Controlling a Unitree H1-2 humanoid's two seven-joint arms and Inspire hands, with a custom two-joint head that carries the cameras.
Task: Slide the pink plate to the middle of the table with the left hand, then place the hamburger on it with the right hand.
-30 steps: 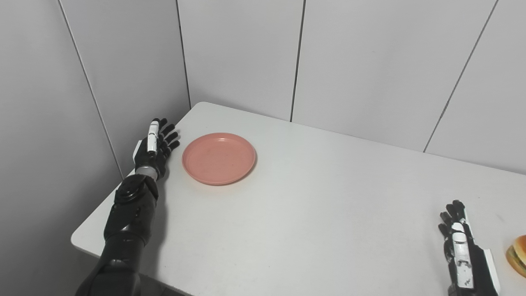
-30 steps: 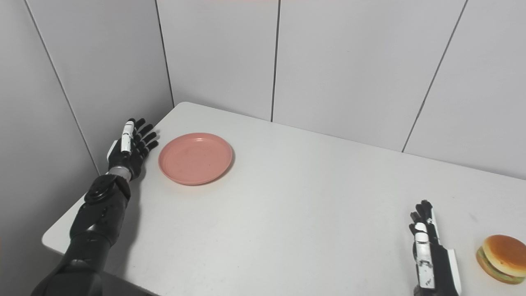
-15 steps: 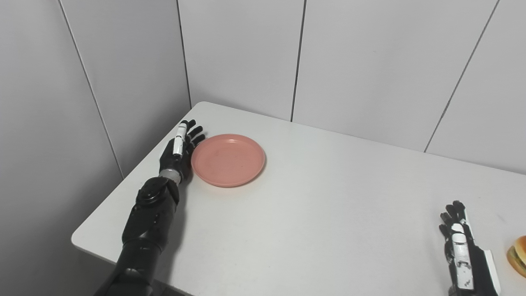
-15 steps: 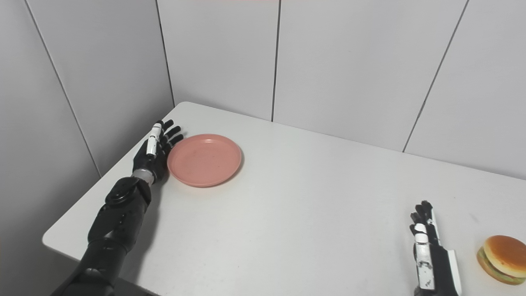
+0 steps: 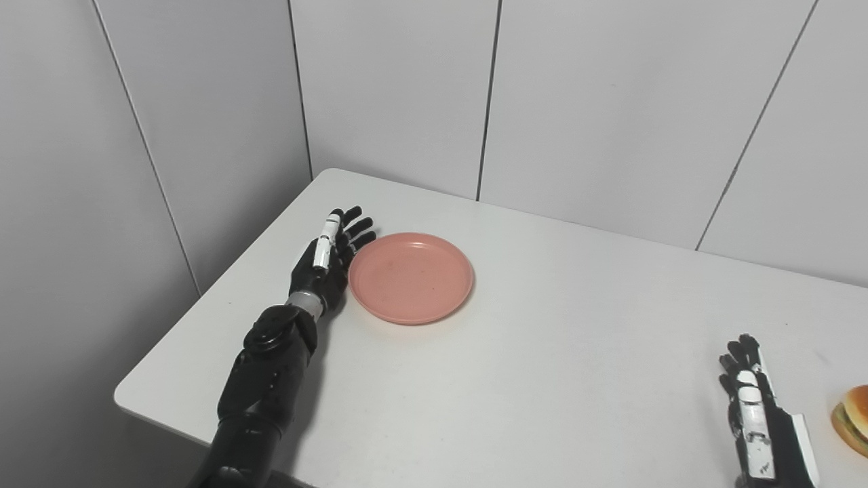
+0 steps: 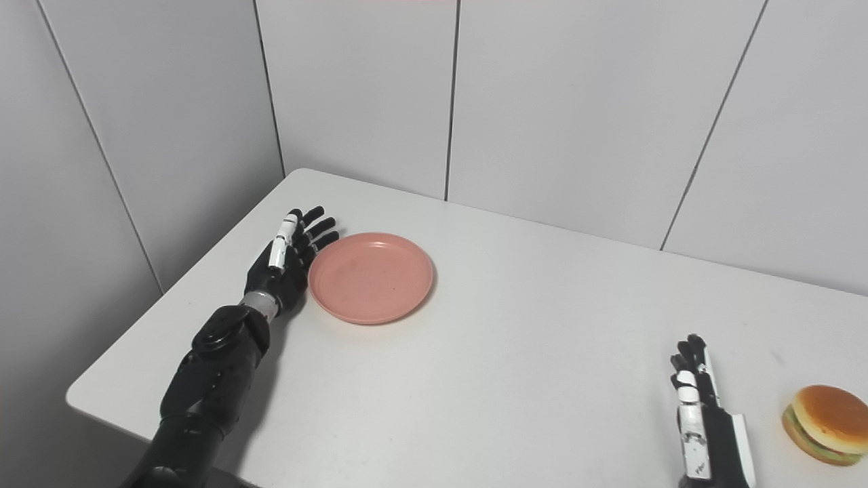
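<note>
The left hand (image 5: 330, 261) stands on its edge with the fingers stretched and apart, holding nothing, and its palm side touches the left rim of the pink plate (image 5: 411, 277), which lies flat on the white table (image 5: 542, 379), left of the middle. The right hand (image 6: 705, 423) rests near the front edge, also with straight fingers and nothing in it, just beside the hamburger (image 6: 825, 424) but apart from it

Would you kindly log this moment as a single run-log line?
phase: sliding plate | left hand: open, flat against plate left rim | right hand: open, idle beside burger | burger: on table, unplaced
</note>
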